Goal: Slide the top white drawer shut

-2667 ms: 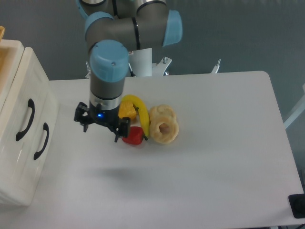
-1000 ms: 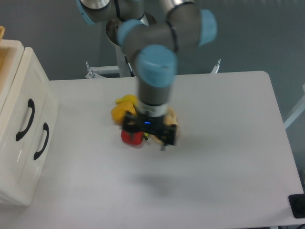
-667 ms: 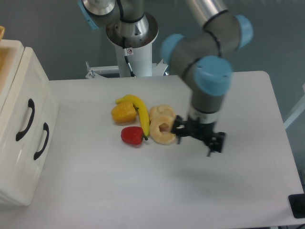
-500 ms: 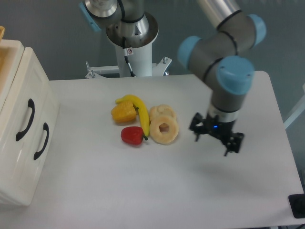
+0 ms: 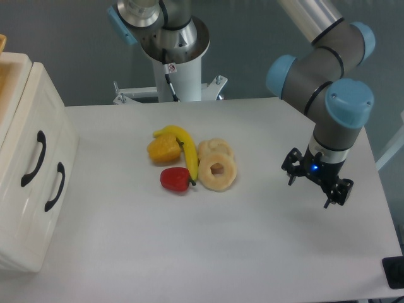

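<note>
Gripper [image 5: 317, 184] hangs over the right side of the table [image 5: 284, 252], fingers spread apart, nothing between them, so we call it open and empty. We see it well apart from the cabinet [image 5: 25, 164], which sits at the far left edge of the table. The top white drawer [image 5: 22, 136] is there, upper of the two, its black handle [image 5: 33, 158] facing the table; the lower drawer [image 5: 44, 202] with its own handle is just below. We see the top drawer's front lined up with the lower one, so we judge it looks pushed in, though the angle makes a small gap hard to rule out. In the middle of the table we see a banana [image 5: 183, 148], an orange-yellow piece [image 5: 163, 150], a red piece [image 5: 175, 180] and two pale rings [image 5: 217, 167], bunched together and touching, between gripper and cabinet. We judge the arm is moving clear of them because it has no contact to make here.
</note>
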